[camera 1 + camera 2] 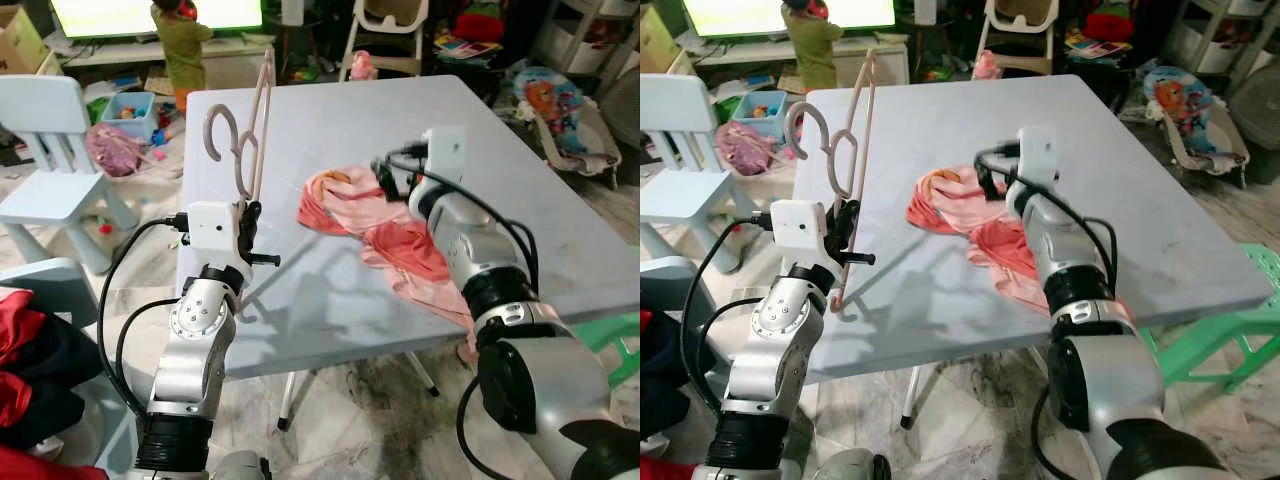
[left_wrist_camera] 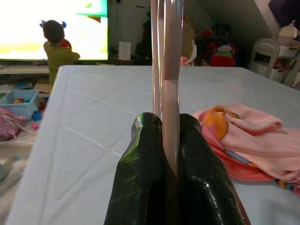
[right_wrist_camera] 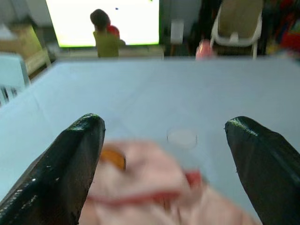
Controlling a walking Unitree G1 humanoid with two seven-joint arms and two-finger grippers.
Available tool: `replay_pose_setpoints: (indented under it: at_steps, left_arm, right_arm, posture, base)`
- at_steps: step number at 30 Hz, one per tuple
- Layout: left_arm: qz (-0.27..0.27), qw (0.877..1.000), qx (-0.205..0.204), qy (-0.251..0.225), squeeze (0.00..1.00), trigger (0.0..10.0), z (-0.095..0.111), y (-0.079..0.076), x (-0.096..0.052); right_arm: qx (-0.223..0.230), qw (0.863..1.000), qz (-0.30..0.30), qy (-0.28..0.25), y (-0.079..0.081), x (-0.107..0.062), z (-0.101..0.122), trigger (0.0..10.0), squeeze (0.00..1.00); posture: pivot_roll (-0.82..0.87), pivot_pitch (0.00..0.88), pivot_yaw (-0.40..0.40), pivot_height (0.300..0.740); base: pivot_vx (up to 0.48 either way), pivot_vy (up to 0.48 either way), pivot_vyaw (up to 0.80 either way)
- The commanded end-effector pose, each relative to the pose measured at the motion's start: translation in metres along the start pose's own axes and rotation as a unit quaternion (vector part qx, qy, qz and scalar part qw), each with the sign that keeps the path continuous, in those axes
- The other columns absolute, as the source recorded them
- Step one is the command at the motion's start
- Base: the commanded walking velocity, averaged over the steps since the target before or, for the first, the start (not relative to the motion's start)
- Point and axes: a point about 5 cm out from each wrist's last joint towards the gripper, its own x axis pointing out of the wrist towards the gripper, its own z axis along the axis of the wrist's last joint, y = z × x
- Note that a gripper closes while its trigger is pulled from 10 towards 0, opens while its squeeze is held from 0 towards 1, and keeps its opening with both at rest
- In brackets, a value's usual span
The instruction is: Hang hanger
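The left gripper (image 2: 171, 140) has its fingers clenched on the pink hanger (image 1: 250, 135), held upright over the surface's (image 1: 330, 290) near-left edge. The right gripper (image 3: 164, 164) hovers, fingers spread, above the pink garment (image 1: 375, 225); since only a thin rod is pinched, the hanger could twist or slip once cloth drags on it

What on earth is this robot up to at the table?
It is working on putting a garment on a hanger. Its left gripper is shut on a pale pink plastic hanger, holding it upright over the grey table's near-left edge. Its right gripper hovers open just above a crumpled pink garment lying on the table, not yet grasped.
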Motion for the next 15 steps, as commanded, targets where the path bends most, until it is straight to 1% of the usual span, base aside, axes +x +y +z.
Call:
replay_pose_setpoints:
  at_steps: [1,3,4,5,7,8,9,10,11,12,14,15]
  left_arm:
    - [0.017,0.998,-0.005,0.061,0.00,10.0,-0.026,0.005,-0.008]
    - [0.024,0.998,-0.001,0.066,0.00,10.0,-0.028,0.007,-0.011]
    - [0.025,0.997,0.002,0.069,0.00,10.0,-0.029,0.007,-0.012]
    - [0.023,0.997,0.003,0.070,0.00,10.0,-0.030,0.008,-0.013]
    - [0.012,0.997,0.013,0.073,0.00,10.0,-0.031,0.008,-0.016]
    - [0.007,0.997,0.015,0.074,0.00,10.0,-0.031,0.008,-0.017]
    - [0.007,0.997,0.015,0.074,0.00,10.0,-0.031,0.008,-0.017]
    - [0.004,0.997,0.016,0.075,0.00,10.0,-0.032,0.009,-0.018]
    - [0.002,0.997,0.016,0.077,0.00,10.0,-0.032,0.009,-0.017]
    - [0.001,0.997,0.015,0.078,0.00,10.0,-0.033,0.008,-0.016]
    - [-0.006,0.997,0.012,0.078,0.00,10.0,-0.032,0.004,-0.013]
    - [-0.015,0.997,0.011,0.074,0.00,10.0,-0.031,0.000,-0.010]
  right_arm:
    - [-0.003,1.000,-0.023,-0.017,-0.017,-0.009,-0.003,10.0,1.00]
    - [-0.021,0.999,-0.037,-0.033,-0.031,-0.022,-0.007,10.0,1.00]
    - [-0.042,0.997,-0.051,-0.039,-0.040,-0.030,-0.011,10.0,1.00]
    - [-0.056,0.996,-0.055,-0.039,-0.044,-0.035,-0.013,10.0,1.00]
    - [-0.094,0.994,-0.050,-0.036,-0.056,-0.053,-0.018,10.0,1.00]
    - [-0.108,0.993,-0.048,-0.014,-0.069,-0.067,-0.023,10.0,1.00]
    - [-0.108,0.993,-0.048,-0.014,-0.069,-0.067,-0.023,10.0,1.00]
    - [-0.103,0.994,-0.036,0.005,-0.079,-0.080,-0.028,10.0,1.00]
    - [-0.093,0.996,-0.012,0.009,-0.081,-0.086,-0.029,10.0,1.00]
    - [-0.087,0.996,0.023,0.017,-0.081,-0.092,-0.033,10.0,1.00]
    - [-0.099,0.990,0.085,0.053,-0.087,-0.110,-0.044,10.0,1.00]
    - [-0.109,0.985,0.106,0.080,-0.096,-0.122,-0.050,10.0,1.00]
  posture:
    - [0.05,0.000,-0.062,0.740]
    - [0.04,0.000,-0.059,0.740]
    - [0.04,0.000,-0.054,0.740]
    - [0.04,0.000,-0.050,0.740]
    - [0.03,0.000,-0.041,0.740]
    - [0.02,0.000,-0.027,0.740]
    - [0.02,0.000,-0.027,0.740]
    - [0.02,0.000,-0.020,0.740]
    - [0.00,0.000,-0.010,0.740]
    - [0.00,0.000,-0.010,0.740]
    - [0.00,0.000,-0.003,0.740]
    - [0.00,0.000,-0.003,0.740]
  base:
    - [0.000,0.000,0.00]
    - [0.000,0.000,0.00]
    - [0.000,0.000,0.00]
    - [0.000,0.000,0.00]
    - [0.000,0.000,0.00]
    - [0.000,0.000,0.00]
    - [0.000,0.000,0.00]
    - [0.000,0.000,0.00]
    - [0.000,0.000,0.00]
    - [0.000,0.000,0.00]
    - [0.000,0.000,0.00]
    - [0.000,0.000,0.00]
